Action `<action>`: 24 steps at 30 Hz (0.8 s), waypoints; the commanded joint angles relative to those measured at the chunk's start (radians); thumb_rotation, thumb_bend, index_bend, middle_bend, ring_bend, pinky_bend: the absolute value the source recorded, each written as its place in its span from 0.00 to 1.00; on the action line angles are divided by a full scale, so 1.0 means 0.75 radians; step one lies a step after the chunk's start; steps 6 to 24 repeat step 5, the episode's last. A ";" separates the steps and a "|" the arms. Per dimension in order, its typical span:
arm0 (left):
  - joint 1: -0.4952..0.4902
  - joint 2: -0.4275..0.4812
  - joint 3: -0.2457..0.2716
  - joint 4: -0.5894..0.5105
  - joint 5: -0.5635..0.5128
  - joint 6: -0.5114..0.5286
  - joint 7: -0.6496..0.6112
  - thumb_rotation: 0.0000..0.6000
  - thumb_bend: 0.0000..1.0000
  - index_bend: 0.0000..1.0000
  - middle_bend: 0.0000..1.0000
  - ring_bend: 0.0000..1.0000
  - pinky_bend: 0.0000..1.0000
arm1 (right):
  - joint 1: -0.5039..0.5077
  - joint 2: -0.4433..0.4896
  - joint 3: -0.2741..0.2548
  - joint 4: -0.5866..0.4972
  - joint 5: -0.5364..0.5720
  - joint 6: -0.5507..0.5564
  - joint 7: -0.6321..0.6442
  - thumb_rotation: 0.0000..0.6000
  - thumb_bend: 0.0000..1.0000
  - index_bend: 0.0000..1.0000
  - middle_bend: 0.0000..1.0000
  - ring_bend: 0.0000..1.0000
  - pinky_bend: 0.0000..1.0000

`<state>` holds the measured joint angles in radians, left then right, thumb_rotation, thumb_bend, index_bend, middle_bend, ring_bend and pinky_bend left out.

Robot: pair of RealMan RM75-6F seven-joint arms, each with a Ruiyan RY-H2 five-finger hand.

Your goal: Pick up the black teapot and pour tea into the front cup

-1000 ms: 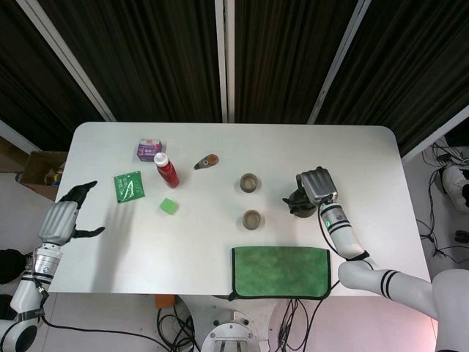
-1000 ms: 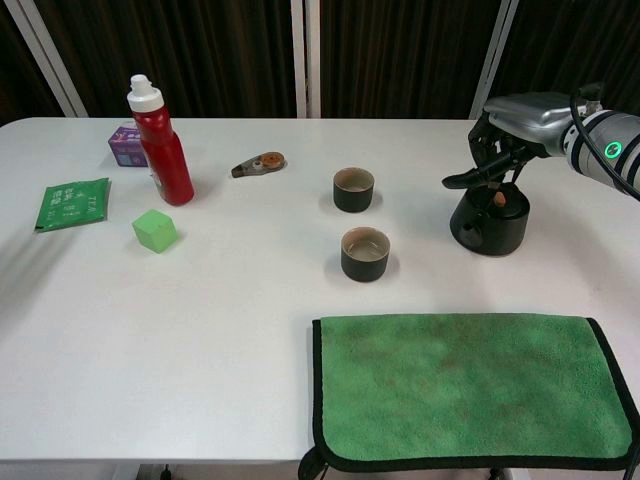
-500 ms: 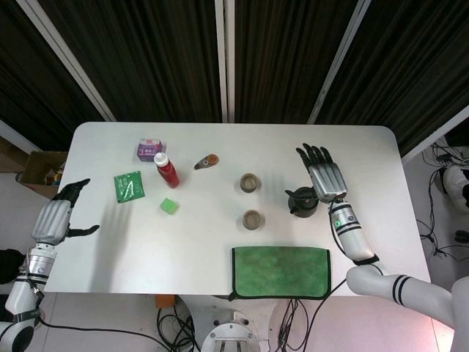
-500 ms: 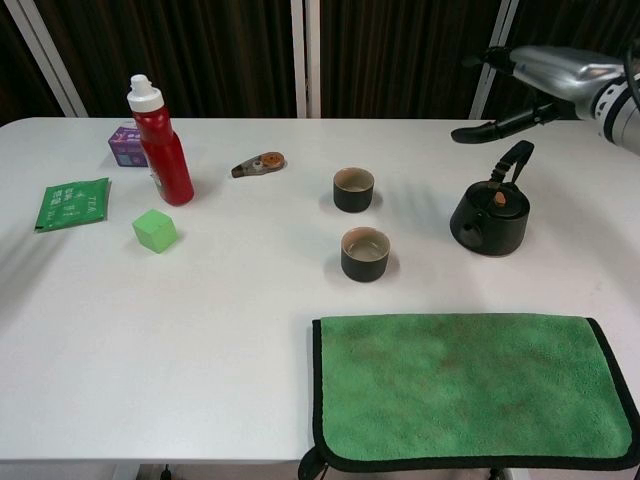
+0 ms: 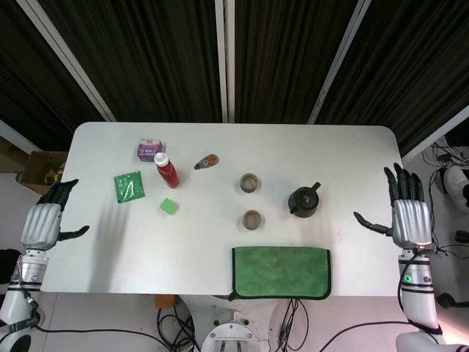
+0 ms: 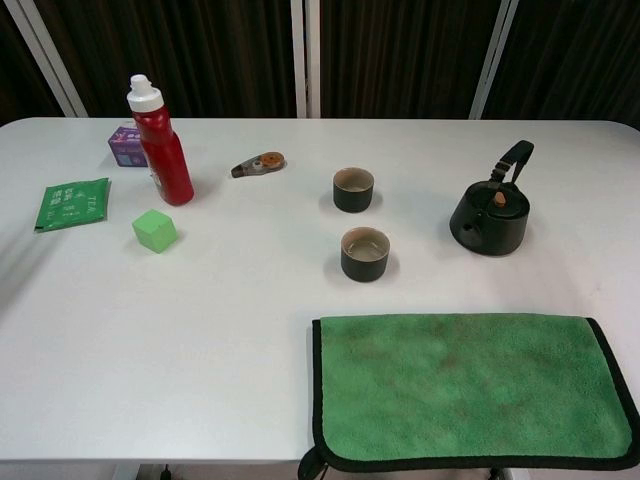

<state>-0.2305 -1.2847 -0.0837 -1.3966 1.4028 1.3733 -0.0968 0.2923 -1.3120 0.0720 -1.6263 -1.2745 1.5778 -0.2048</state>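
The black teapot [image 5: 303,201] [image 6: 490,217] stands upright on the white table [image 5: 220,249], its handle raised, with no hand on it. The front cup [image 5: 252,218] [image 6: 365,253] sits to its left, nearer the table's front, and a second cup [image 5: 249,182] [image 6: 353,189] stands behind that one. My right hand [image 5: 407,213] is open, fingers spread, out past the table's right edge and well clear of the teapot. My left hand [image 5: 42,220] is open beyond the left edge. Neither hand appears in the chest view.
A green cloth [image 5: 281,272] [image 6: 470,388] lies at the front edge below the cups. On the left are a red bottle [image 5: 166,170] [image 6: 160,141], a green cube [image 5: 169,206] [image 6: 154,230], a green packet [image 5: 128,186], a purple box [image 5: 149,149] and a small brown object [image 5: 207,161].
My right hand let go of the teapot, opened, and withdrew past the table's right edge. The left hand drew back to the left. The teapot stays standing.
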 commanded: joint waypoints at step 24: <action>0.101 -0.035 0.058 -0.003 0.079 0.176 0.165 1.00 0.03 0.10 0.13 0.13 0.25 | -0.215 -0.105 -0.134 0.121 -0.048 0.111 0.017 0.42 0.08 0.00 0.00 0.00 0.00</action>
